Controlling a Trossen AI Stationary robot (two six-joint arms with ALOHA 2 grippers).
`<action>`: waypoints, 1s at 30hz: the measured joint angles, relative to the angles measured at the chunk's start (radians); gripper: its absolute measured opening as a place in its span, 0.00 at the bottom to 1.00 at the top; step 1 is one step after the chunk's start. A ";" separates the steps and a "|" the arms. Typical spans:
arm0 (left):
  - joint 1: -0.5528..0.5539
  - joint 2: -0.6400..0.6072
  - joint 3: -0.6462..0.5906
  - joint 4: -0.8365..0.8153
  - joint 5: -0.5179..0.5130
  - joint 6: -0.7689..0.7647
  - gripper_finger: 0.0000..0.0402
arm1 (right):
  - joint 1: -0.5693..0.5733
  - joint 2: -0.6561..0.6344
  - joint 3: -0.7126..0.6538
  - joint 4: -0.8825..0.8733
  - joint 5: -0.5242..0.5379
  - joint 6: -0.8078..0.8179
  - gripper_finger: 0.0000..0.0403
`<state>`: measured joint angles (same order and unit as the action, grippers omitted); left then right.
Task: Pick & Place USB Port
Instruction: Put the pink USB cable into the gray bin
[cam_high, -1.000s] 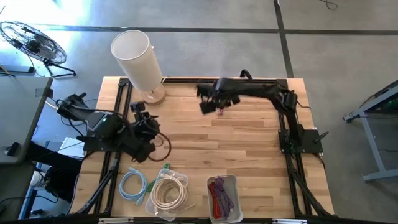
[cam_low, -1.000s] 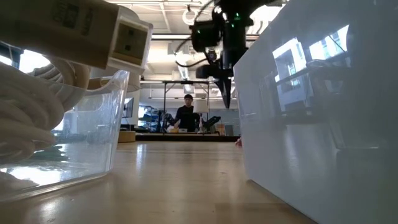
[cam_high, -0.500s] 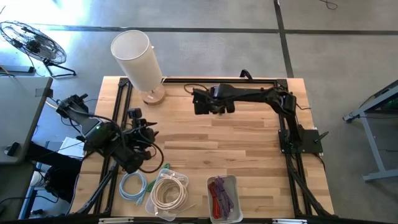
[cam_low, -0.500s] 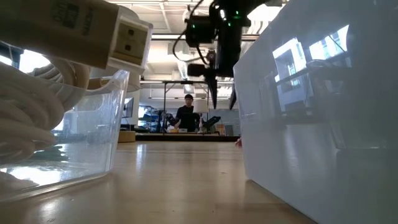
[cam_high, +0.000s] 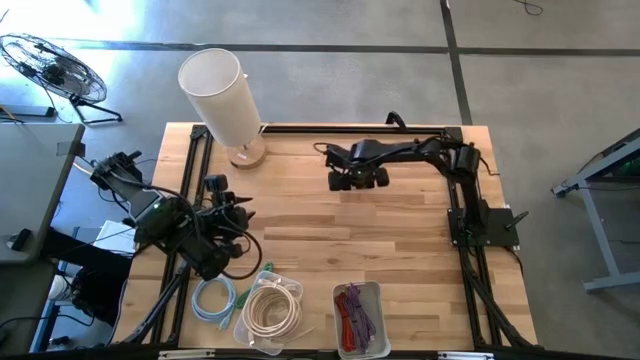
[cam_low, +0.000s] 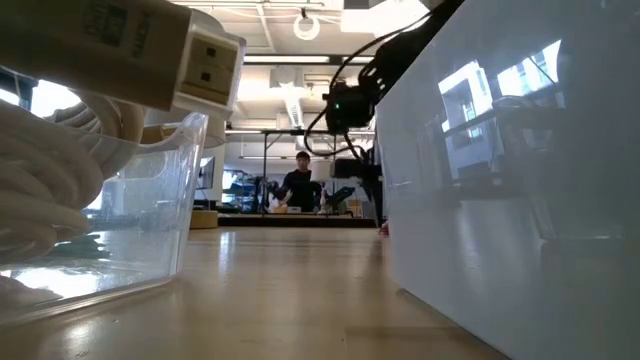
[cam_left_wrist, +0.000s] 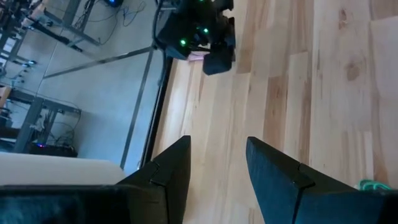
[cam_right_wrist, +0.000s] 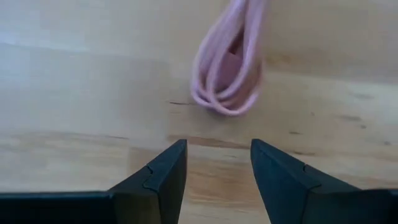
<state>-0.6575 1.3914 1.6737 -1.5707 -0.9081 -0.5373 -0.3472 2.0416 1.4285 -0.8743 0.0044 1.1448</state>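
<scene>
Right hand (cam_right_wrist: 213, 163) now lower, farther from far edge than before, fingers apart over one pink cable coil (cam_right_wrist: 229, 70); left hand (cam_left_wrist: 217, 163) apart too.

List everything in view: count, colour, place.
Pink cable: one, coiled, on the bare wood at the table's far side, just ahead of the right claw.
White cable: one coil, in a clear tub at the near edge.
Blue cable: one coil, on the table left of that tub.
Red cables: a bundle, in a second clear tub at the near edge.
Lamp: one, white shade on a wooden base, far left corner.
Fan: one, dark, on the floor beyond the table's left.
Person: one, in dark clothing, far back in the room.
Left claw: open, empty, over the table's left side.
Right claw: open, empty, just short of the pink cable.
</scene>
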 joint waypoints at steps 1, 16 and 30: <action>0.000 0.000 0.000 0.000 -0.003 0.000 0.38 | -0.004 -0.008 -0.005 0.014 0.003 -0.017 0.42; 0.003 0.000 0.000 0.000 -0.036 -0.017 0.38 | -0.053 -0.070 0.025 0.053 0.093 -0.103 0.42; 0.003 0.000 -0.117 0.012 -0.022 -0.119 0.38 | -0.054 -0.071 0.025 0.100 0.094 -0.113 0.42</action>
<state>-0.6548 1.3914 1.5570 -1.5590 -0.9299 -0.6568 -0.4016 1.9709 1.4536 -0.7748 0.0988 1.0317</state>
